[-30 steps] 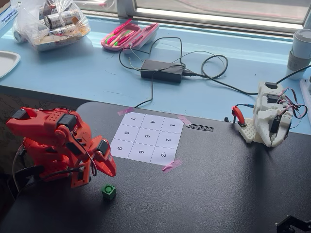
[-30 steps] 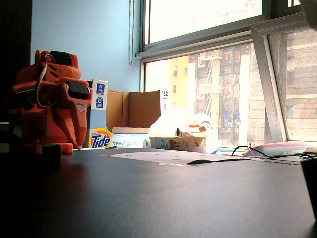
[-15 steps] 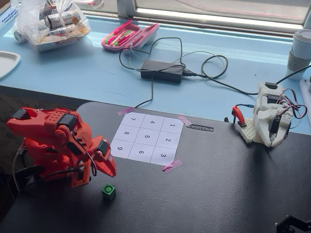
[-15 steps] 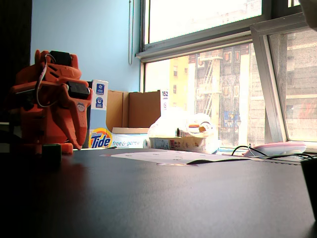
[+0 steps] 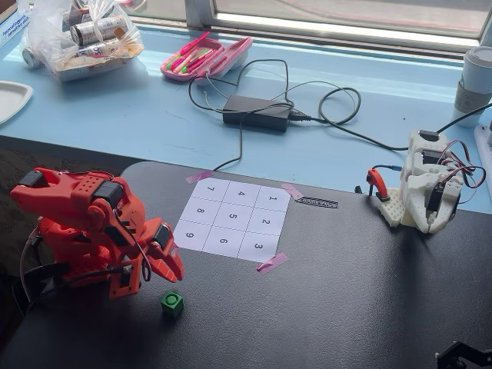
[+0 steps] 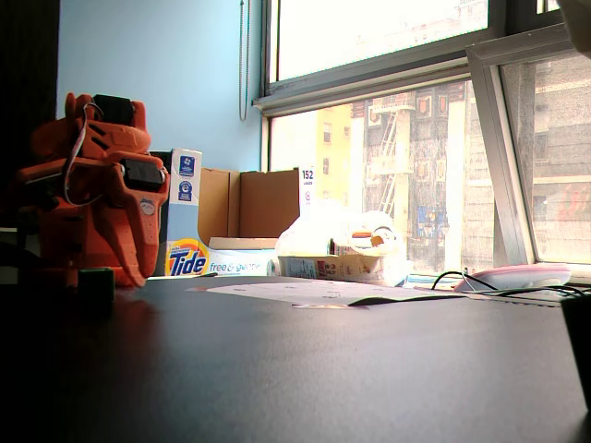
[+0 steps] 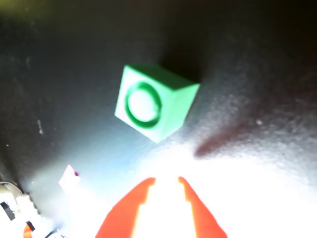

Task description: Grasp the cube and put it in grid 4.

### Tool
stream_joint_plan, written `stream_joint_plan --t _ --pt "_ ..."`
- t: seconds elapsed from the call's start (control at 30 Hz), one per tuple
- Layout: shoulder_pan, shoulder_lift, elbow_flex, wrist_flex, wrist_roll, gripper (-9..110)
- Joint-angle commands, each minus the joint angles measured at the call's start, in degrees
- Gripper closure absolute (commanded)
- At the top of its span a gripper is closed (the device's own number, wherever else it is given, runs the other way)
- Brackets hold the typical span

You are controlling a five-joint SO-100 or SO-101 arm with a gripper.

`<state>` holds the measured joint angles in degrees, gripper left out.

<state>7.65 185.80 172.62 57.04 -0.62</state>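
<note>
Your arm (image 5: 92, 231) is built of bright orange-red printed plastic, blocky and angular, with black servo bodies set into its joints. Thin dark cables loop along its side and over its top. In the wrist view, the gripper (image 7: 166, 183) shows two tapering orange fingers with pale, glare-washed inner faces.

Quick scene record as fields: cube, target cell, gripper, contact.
cube: green cube on the black table, off the numbered sheet, round hollow visible in the wrist view
target: grid 4, empty, top middle cell in a fixed view
gripper: gripper just short of the cube, fingers slightly apart, holding nothing
contact: none
</note>
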Motion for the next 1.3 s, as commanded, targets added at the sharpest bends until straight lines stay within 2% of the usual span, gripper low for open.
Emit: stream_joint_plan --t 0.0,0.4,0.67,0.9,1.27 --pt "0.4 -1.3 -3.3 0.0 0.6 93" --pt "1.6 -11.3 -14.2 0.2 2.2 82" --pt "4.5 -28.7 -21.6 0.2 3.5 68" --pt "6.4 -42.8 -28.5 0.9 4.1 67" --pt "9.9 -54.2 -38.1 5.9 2.4 67"
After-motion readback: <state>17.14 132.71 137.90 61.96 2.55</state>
